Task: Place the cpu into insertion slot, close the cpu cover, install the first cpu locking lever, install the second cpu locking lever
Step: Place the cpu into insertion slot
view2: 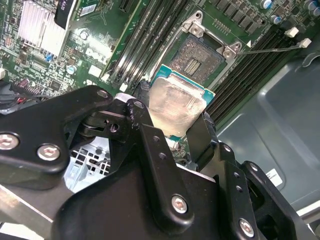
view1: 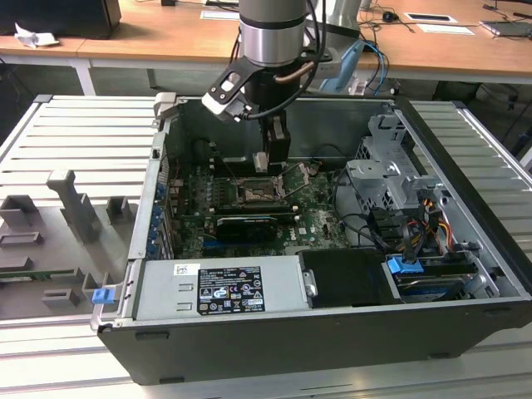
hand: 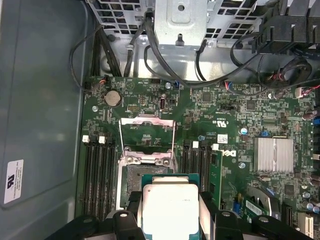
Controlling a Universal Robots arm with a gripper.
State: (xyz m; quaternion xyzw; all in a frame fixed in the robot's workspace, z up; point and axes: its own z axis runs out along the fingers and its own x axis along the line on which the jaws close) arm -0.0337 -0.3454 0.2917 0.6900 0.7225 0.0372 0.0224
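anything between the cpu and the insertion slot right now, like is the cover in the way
Nothing visible stands in the way. The end effector holds the cpu above the board. The insertion slot lies uncovered close by. The cpu cover is swung open, off the slot's face.

Not much is legible here tbh. In the exterior view there's a big black label with white print and symbols on the silver power supply, plus a small white tag just beside it, all too tiny to read. In the first wrist view, a white sticker sits on the grey case wall and a little white barcode-ish sticker on the motherboard. Can't make out either.
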